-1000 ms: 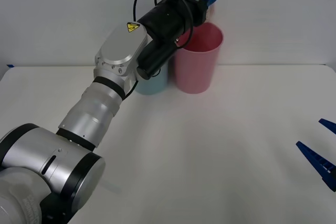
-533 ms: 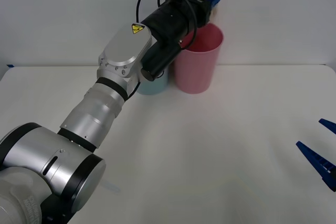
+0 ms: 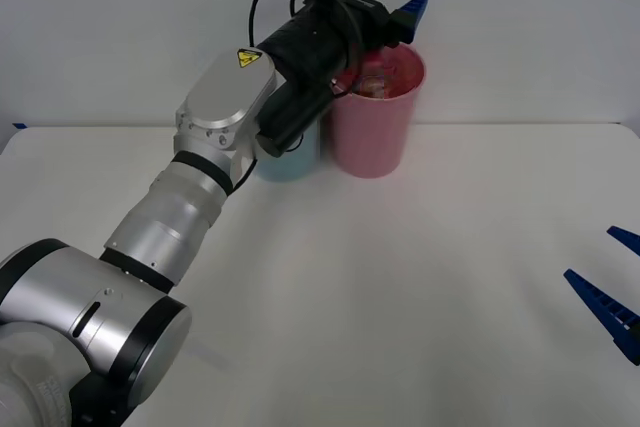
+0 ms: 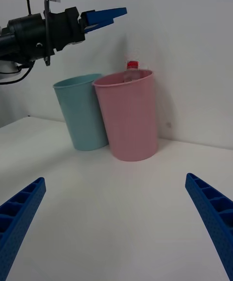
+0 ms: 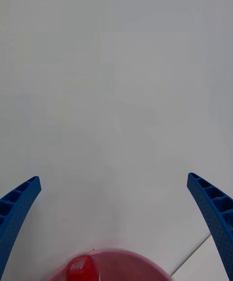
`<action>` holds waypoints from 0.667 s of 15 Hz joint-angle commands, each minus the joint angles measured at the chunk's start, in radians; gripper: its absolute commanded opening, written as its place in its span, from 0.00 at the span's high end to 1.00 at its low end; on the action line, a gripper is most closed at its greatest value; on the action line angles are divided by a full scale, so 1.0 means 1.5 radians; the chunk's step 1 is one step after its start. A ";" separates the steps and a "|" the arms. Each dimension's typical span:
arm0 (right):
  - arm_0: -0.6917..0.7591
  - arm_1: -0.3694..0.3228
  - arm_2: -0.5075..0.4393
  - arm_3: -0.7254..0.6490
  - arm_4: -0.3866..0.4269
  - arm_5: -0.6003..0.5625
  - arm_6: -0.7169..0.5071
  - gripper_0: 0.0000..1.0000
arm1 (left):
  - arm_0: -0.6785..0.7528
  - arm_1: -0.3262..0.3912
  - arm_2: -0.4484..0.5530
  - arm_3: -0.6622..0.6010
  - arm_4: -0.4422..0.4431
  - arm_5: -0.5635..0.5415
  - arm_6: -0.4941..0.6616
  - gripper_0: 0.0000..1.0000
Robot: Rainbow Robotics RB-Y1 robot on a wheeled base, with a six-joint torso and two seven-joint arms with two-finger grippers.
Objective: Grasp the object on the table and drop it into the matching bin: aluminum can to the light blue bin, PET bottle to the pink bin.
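The left gripper [image 3: 412, 5] hovers with fingers spread and empty above the pink bin [image 3: 375, 132]; the PET bottle [image 3: 374, 80] sits inside. The right gripper [image 4: 116, 227] waits released, well above the table [image 3: 400, 287]

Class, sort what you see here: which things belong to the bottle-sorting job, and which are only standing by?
Part of the job:
- PET bottle, dropping into the pink bin, red cap at the rim
- pink bin
- left gripper, open above the pink bin
- table

Standing by:
- light blue bin, beside the pink one
- right gripper, open, well above the table's right side
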 commanded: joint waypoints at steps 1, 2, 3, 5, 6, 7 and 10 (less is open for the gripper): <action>0.000 0.000 0.000 0.000 0.000 0.000 0.000 0.00 | 0.060 0.023 0.000 -0.078 0.017 -0.018 0.001 0.00; 0.000 0.000 0.000 0.000 0.000 0.000 0.000 0.00 | 0.077 0.031 0.001 -0.097 0.027 -0.031 0.001 0.00; 0.000 0.000 0.000 0.000 0.000 0.000 0.000 0.00 | 0.105 0.049 0.001 -0.128 0.043 -0.048 0.001 0.00; 0.000 0.000 0.000 0.000 0.000 0.000 0.000 0.00 | 0.155 0.079 0.001 -0.184 0.072 -0.073 0.001 0.00; 0.000 0.000 0.000 0.000 0.000 0.000 0.000 0.00 | 0.181 0.099 0.001 -0.216 0.086 -0.079 0.001 0.00; 0.000 0.000 0.000 0.000 0.000 0.000 0.000 0.00 | 0.203 0.115 0.001 -0.241 0.102 -0.083 0.001 0.00; 0.000 0.000 0.000 0.000 0.000 0.000 0.000 0.00 | 0.266 0.154 0.023 -0.302 0.137 -0.128 0.001 0.00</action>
